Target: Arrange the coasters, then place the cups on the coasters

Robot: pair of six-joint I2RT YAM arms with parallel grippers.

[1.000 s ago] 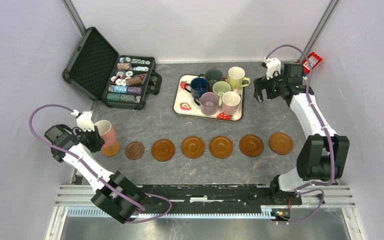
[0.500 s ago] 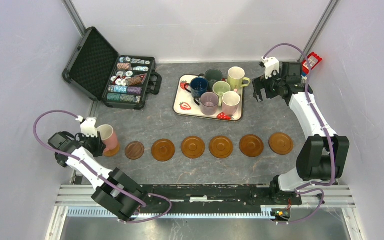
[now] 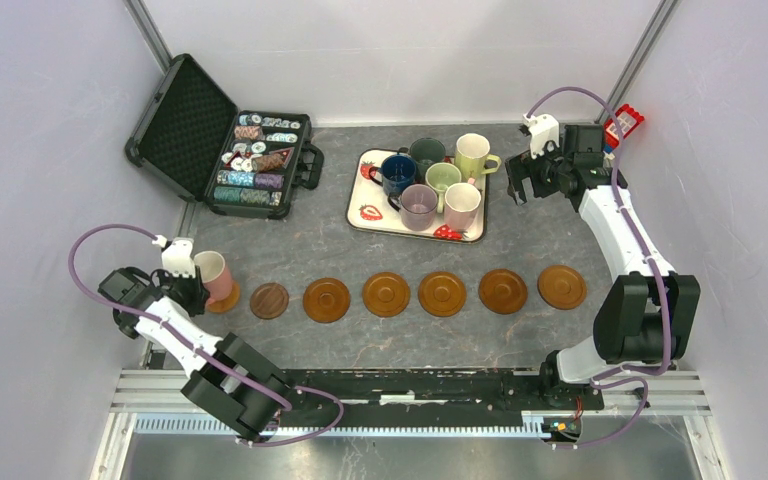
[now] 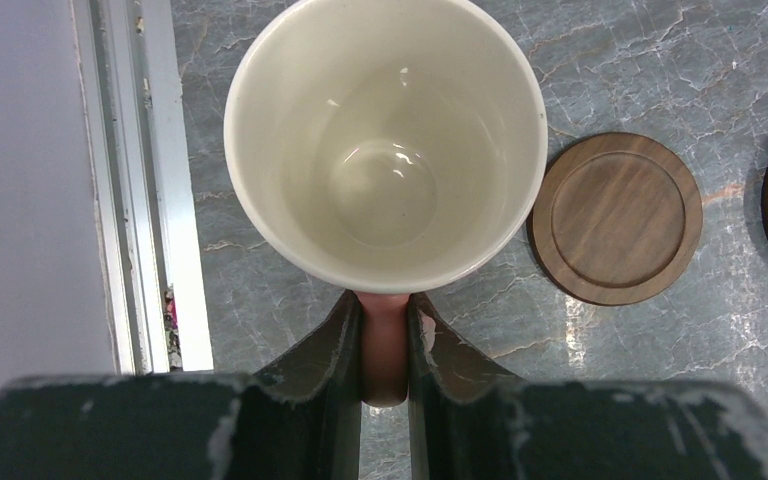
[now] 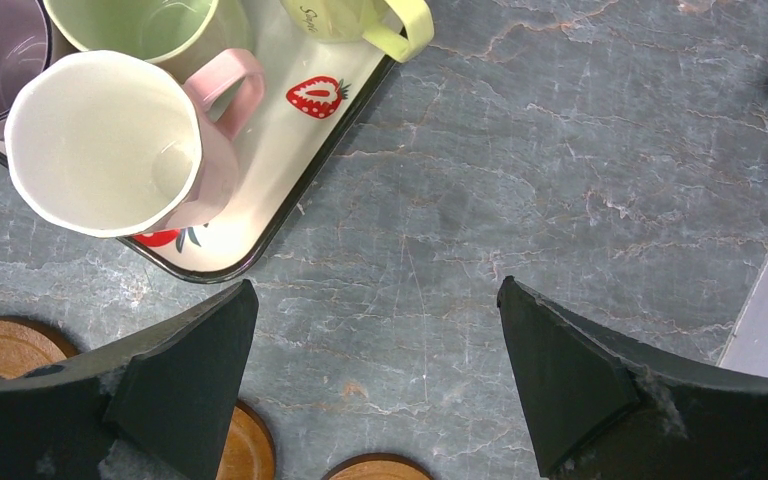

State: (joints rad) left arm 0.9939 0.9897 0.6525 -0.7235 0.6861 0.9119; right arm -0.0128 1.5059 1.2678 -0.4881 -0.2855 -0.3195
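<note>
My left gripper (image 3: pixel 196 286) is shut on the handle (image 4: pixel 385 345) of a pink cup (image 3: pixel 212 273), upright over the leftmost coaster (image 3: pixel 226 302). From the left wrist, the cup (image 4: pixel 385 140) hides that coaster, so contact cannot be told. A darker coaster (image 3: pixel 269 300) (image 4: pixel 617 217) lies just to its right, then several lighter coasters (image 3: pixel 387 294) run rightward in a row. Several cups (image 3: pixel 418 207) stand on the strawberry tray (image 3: pixel 360 190). My right gripper (image 3: pixel 522 180) (image 5: pixel 375 290) hangs open and empty over bare table, right of the tray's corner (image 5: pixel 290 200) and a cream-and-pink cup (image 5: pixel 110 140).
An open black case of poker chips (image 3: pixel 250 160) sits at the back left. A red toy (image 3: pixel 623 125) leans at the back right wall. A metal rail (image 4: pixel 150 180) borders the table just left of the held cup.
My left arm has brought the pink cup down and righted it over the leftmost coaster. The right arm has shifted only slightly near the tray.
</note>
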